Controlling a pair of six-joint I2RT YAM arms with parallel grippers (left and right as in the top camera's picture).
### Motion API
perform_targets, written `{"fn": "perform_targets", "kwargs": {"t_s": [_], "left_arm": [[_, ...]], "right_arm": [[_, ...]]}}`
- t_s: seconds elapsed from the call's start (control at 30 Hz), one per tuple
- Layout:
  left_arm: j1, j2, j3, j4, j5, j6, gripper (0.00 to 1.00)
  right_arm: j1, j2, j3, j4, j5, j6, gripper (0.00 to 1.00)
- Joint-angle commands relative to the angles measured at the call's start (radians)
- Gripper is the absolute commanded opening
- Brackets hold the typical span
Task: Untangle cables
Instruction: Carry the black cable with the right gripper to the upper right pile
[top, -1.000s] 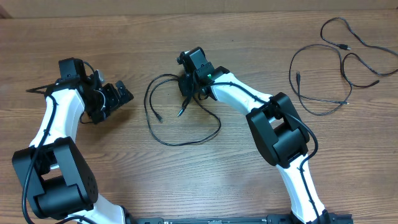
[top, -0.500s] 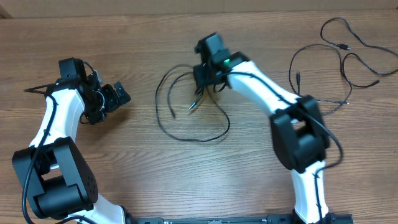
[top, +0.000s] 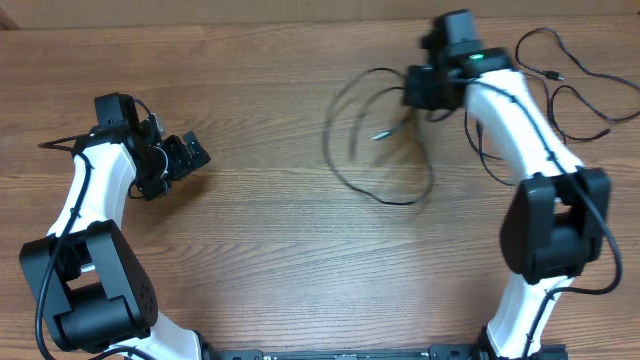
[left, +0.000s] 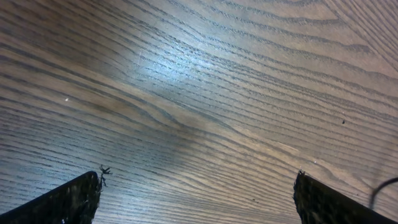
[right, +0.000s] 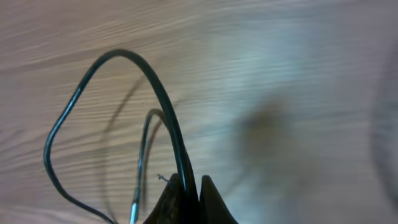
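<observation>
The right claw (top: 421, 90) is clenched on a limp, featherweight cable (right: 118, 53) dangling over the worktop (top: 270, 260) beside the other cables (top: 560, 95) (left claw (top: 188, 152) gapes empty), so mid-cord pinches probably beat yanking its plug (top: 381, 134).

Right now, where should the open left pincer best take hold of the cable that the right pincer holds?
Probably the cable at its wide lower loop, from the left: it spreads clear of the shut right pincer, facing the left pincer.

Wood-grain table (top: 270, 260), brown, w/ pale glare patch in wrist views.
</observation>
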Motion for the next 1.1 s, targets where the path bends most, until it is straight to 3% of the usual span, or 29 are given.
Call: {"fn": "perform_targets", "kwargs": {"t_s": [0.0,0.23,0.47,0.83,0.87,0.9,0.93,1.0,1.07], "left_arm": [[-0.002,-0.01,0.012,-0.002,-0.009,0.012,1.0],[-0.002,-0.01,0.012,-0.002,-0.009,0.012,1.0],[-0.002,-0.01,0.012,-0.002,-0.009,0.012,1.0],[-0.002,-0.01,0.012,-0.002,-0.009,0.012,1.0],[-0.002,-0.01,0.012,-0.002,-0.009,0.012,1.0],[-0.002,-0.01,0.012,-0.002,-0.009,0.012,1.0],[-0.002,-0.01,0.012,-0.002,-0.009,0.012,1.0],[-0.002,-0.01,0.012,-0.002,-0.009,0.012,1.0],[-0.002,-0.01,0.012,-0.002,-0.009,0.012,1.0]], "right_arm": [[-0.103,-0.019,0.008,-0.047,-0.012,-0.007,0.04],[-0.371,-0.02,0.008,-0.121,-0.015,-0.007,0.04],[-0.599,-0.02,0.007,-0.07,-0.145,-0.006,0.04],[-0.811,-0.019,0.006,0.019,-0.147,-0.004,0.04],[-0.822,-0.019,0.006,0.019,-0.147,0.003,0.08],[-0.83,-0.019,0.006,0.019,-0.147,0.005,0.26],[-0.837,-0.019,0.006,0.017,-0.147,0.005,0.51],[-0.841,-0.019,0.005,0.016,-0.147,0.005,0.8],[-0.841,-0.018,0.004,0.016,-0.147,0.005,0.94]]}}
